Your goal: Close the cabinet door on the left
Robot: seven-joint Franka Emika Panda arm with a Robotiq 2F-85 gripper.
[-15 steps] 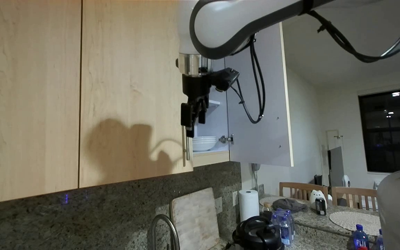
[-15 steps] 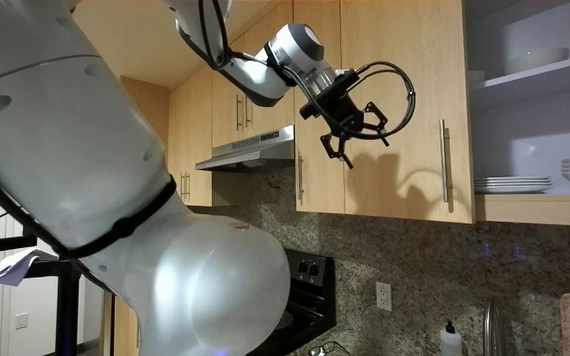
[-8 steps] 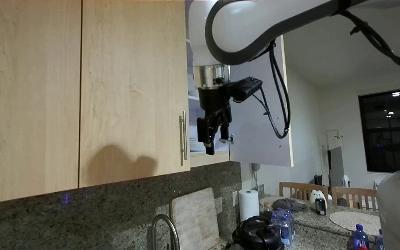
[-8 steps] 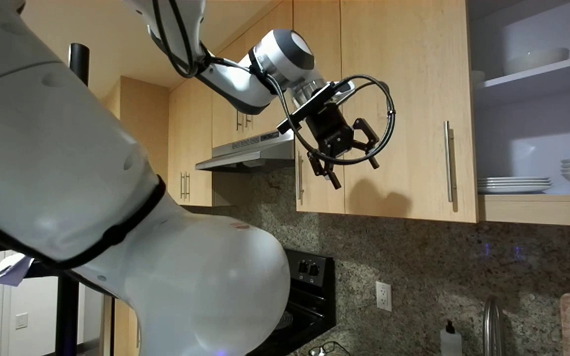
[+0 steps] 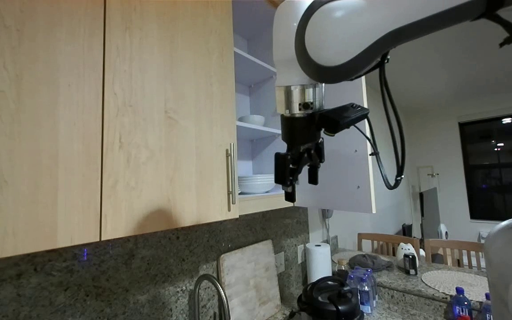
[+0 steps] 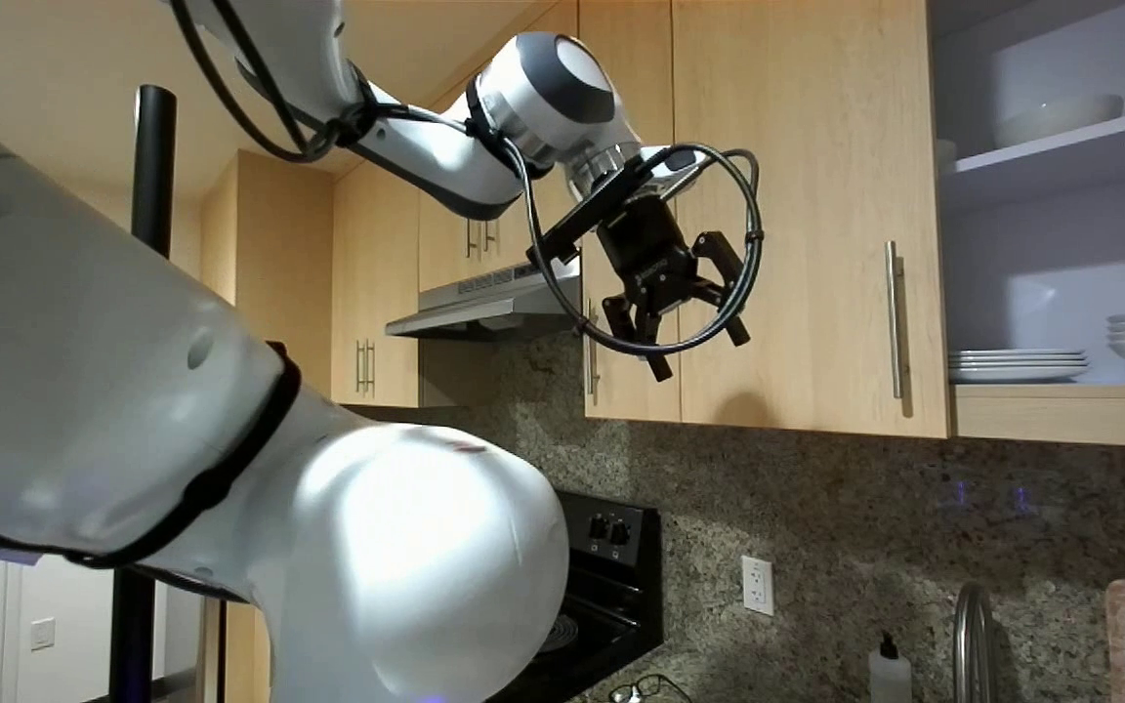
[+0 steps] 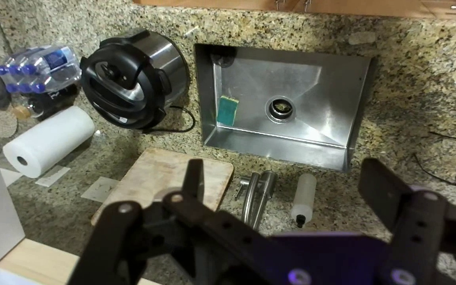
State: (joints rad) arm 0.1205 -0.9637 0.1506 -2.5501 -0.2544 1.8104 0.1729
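The cabinet door is a tall light-wood panel in both exterior views (image 5: 167, 115) (image 6: 807, 215). Its slim vertical metal bar handle (image 5: 232, 173) is near its free edge and also shows in an exterior view (image 6: 895, 322). The door looks nearly flush with the cabinet front; I cannot tell if a narrow gap is there. My gripper (image 5: 301, 189) is open and empty, apart from the door and handle, out in front of the cabinet. It also shows in an exterior view (image 6: 699, 351). In the wrist view its spread fingers (image 7: 281, 170) have nothing between them; the door is out of view there.
A pale whitish door (image 5: 342, 169) stands open beside shelves holding white bowls (image 5: 256, 183) and plates (image 6: 1017, 365). Below are a sink (image 7: 291, 87), faucet (image 7: 257, 198), cutting board (image 7: 160, 170), black pressure cooker (image 7: 133, 79) and paper towel roll (image 7: 50, 140). A range hood (image 6: 494, 303) hangs farther along.
My gripper has moved down and away from the cabinet door's handle, staying open. The door has swung slightly inward toward the cabinet, and the arm's shadow on it has shrunk.
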